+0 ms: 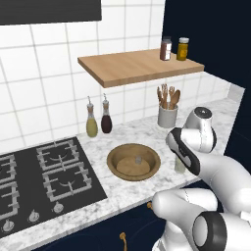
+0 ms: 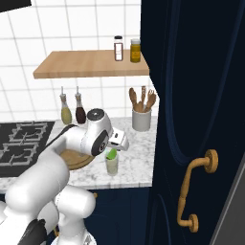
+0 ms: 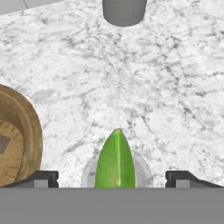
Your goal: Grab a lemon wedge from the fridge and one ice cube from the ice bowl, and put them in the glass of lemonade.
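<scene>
My gripper [image 3: 112,178] hangs wide open over the glass of lemonade [image 2: 112,165], holding nothing; the lemon wedge [image 3: 115,161] sits in the glass's mouth between my fingertips. The ice cube [image 1: 138,160] lies in the ice bowl [image 1: 117,153] just beside it. I judge the cube light, hard and slippery, best pinched squarely across two flat sides.

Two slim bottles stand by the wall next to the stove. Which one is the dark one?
The dark bottle is the one nearer the utensil holder; its neighbour, the yellow-green bottle, stands on the stove side.
</scene>
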Robot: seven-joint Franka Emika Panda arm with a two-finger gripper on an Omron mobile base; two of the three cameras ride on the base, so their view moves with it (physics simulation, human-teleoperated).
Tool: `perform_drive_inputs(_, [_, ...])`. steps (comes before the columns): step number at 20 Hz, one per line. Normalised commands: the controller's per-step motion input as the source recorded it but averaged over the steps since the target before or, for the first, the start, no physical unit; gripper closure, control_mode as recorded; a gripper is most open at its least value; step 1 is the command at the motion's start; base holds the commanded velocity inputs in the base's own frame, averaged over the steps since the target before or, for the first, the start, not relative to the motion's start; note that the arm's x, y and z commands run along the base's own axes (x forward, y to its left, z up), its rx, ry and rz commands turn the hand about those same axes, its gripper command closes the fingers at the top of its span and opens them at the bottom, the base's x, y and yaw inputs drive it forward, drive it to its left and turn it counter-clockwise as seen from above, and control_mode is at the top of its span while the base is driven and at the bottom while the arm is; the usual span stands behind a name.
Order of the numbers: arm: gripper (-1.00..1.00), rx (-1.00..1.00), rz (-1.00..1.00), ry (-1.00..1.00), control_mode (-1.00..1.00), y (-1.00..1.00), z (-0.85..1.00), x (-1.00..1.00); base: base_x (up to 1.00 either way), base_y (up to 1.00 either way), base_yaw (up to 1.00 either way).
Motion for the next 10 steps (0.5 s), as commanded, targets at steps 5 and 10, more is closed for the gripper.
perform_drive_inputs(5, [-1.0,0.0,0.0,0.0,-1.0,0.0,0.0,0.0,0.0,0.0,0.0])
perform_drive_inputs(10, [-1.0,0.0,0.0,0.0,-1.0,0.0,0.0,-0.14,0.0,0.0,0.0])
